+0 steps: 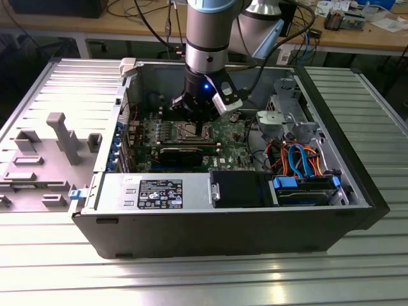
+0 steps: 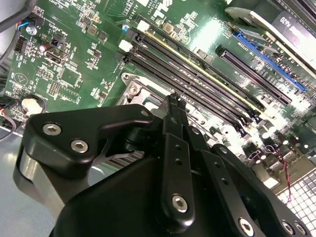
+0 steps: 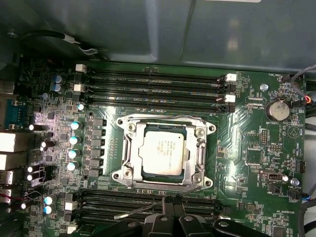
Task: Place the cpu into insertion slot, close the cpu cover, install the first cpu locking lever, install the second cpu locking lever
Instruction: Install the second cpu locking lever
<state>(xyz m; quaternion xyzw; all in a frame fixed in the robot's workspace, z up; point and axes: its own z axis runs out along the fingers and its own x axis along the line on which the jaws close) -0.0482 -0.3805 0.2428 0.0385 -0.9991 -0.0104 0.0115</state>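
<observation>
The cpu [image 3: 163,150] lies flat in the insertion slot [image 3: 129,146] at the middle of the green motherboard [image 3: 247,148], with the cpu cover [image 3: 200,148] closed down around it (silvery frame, chip showing through its window). The fingers [image 3: 170,217] hang just beside the socket's edge, tips drawn together and holding nothing. In the exterior view the fingers [image 1: 194,122] reach down into the open computer case [image 1: 223,223], which sits on the ribbed metal surface [image 1: 191,280].

Dull silvery metal cpu [image 3: 163,153], shiny metal cpu cover [image 3: 163,153] frame, matt black pincer [image 2: 174,106].
</observation>
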